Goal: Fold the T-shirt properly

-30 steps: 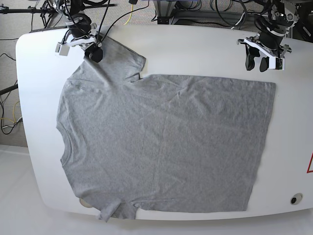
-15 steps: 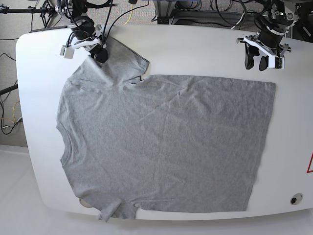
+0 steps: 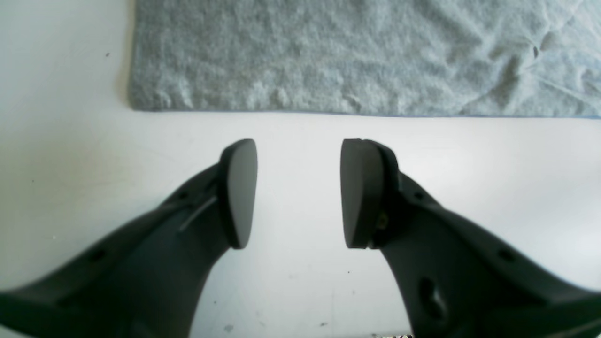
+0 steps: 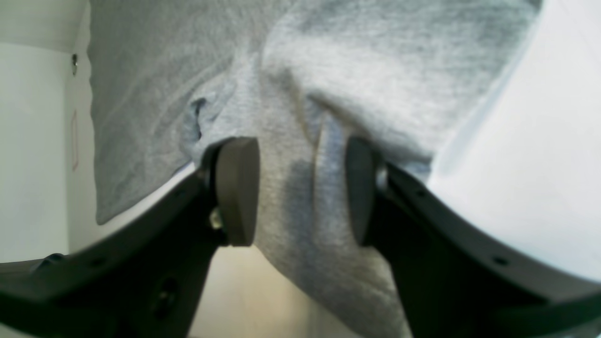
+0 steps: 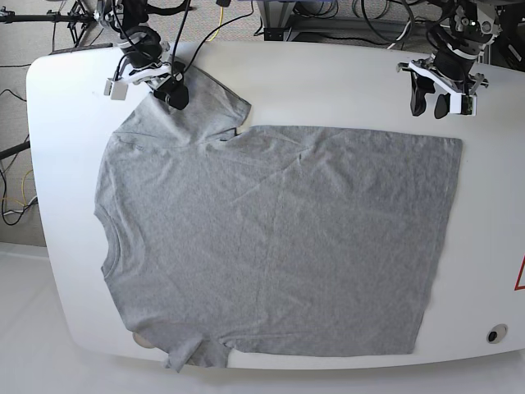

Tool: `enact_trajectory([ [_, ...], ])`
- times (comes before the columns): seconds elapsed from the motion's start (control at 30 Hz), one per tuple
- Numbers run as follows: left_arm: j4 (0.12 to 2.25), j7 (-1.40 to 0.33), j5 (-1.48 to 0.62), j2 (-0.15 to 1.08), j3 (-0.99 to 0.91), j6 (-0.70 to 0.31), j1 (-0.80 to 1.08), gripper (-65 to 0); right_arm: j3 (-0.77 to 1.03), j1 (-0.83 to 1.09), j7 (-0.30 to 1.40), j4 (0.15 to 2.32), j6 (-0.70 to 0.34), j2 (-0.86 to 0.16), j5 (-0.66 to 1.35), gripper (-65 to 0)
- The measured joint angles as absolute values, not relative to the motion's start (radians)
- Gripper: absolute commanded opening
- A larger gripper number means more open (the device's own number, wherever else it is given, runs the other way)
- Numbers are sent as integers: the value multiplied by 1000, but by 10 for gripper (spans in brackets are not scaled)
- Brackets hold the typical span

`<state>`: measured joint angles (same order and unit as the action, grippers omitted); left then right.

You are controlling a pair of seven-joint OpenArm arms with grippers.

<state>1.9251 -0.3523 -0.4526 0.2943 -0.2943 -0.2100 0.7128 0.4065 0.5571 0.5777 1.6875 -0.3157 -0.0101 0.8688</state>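
Note:
The heather-grey T-shirt (image 5: 271,238) lies flat on the white table (image 5: 328,82), neck to the left and hem to the right. My right gripper (image 5: 175,92) sits on the far sleeve (image 5: 213,103). In the right wrist view the right gripper (image 4: 300,188) is open, with bunched sleeve cloth (image 4: 291,141) between the pads. My left gripper (image 5: 437,105) is open and empty, hovering just behind the shirt's far hem corner. In the left wrist view the left gripper (image 3: 298,192) is over bare table, and the shirt's far side edge (image 3: 328,61) lies a little beyond the fingertips.
The near sleeve (image 5: 193,355) is crumpled at the table's front edge. A round hole (image 5: 493,334) and a red marking (image 5: 520,275) are at the front right. Cables and stands crowd the floor behind the table.
My right gripper has slid to the right along the far sleeve, nudging the sleeve cloth slightly that way. The left arm has hardly moved.

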Motion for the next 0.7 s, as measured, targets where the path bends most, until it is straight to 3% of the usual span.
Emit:
enact_trajectory([
  [0.7,1920,-352,-453,294,-294,-210,703,-383,443,552,585,1694,-315,-9,853,-371],
])
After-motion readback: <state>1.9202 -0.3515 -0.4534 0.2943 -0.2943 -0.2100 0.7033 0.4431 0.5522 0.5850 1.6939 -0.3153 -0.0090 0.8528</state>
